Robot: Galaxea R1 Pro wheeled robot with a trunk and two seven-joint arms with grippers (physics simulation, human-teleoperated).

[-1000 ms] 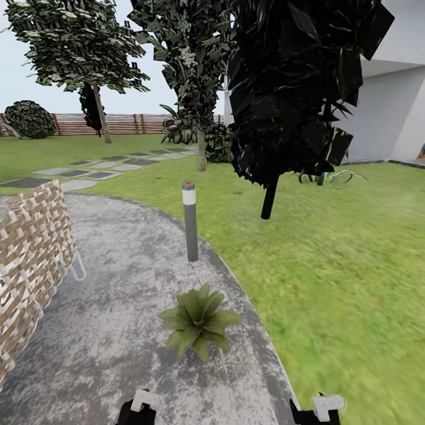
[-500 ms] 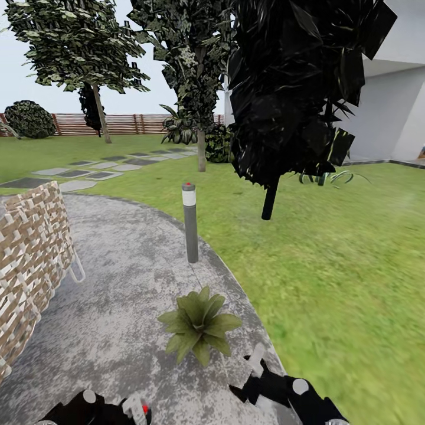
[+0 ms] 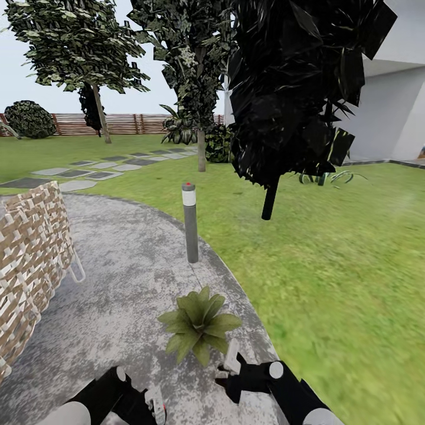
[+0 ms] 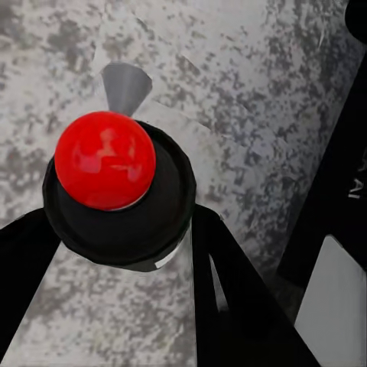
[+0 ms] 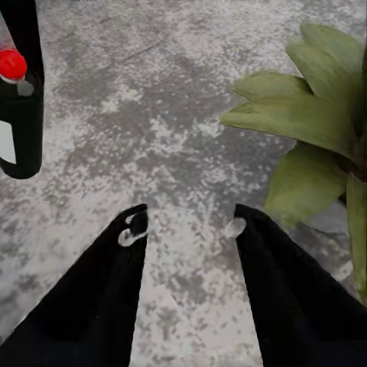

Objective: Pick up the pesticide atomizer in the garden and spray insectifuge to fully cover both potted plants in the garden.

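My left gripper (image 4: 122, 237) is shut on the pesticide atomizer (image 4: 115, 191), whose red knob, black collar and grey nozzle face the wrist camera. The right wrist view takes in the same atomizer (image 5: 18, 115), dark with a white label, hanging above the paving. In the head view the left gripper (image 3: 152, 405) is low at the bottom, left of the plant. One potted plant (image 3: 199, 323), a rosette of broad green leaves, stands on the grey patio (image 3: 118, 277). My right gripper (image 3: 229, 366) is open just right of its leaves (image 5: 306, 122). A second potted plant is out of view.
A grey bollard lamp (image 3: 190, 221) stands behind the plant at the patio's edge. A woven wicker chair (image 3: 29, 260) is at the left. Lawn (image 3: 342, 277) spreads to the right, with a dark tree (image 3: 295, 88), stepping stones (image 3: 100, 168), a fence (image 3: 118, 124) and a white wall (image 3: 389, 112) beyond.
Both arms have risen into the head view. The right gripper has swung left, close to the plant, and the left arm has come up with the atomizer. The camera has stayed still.
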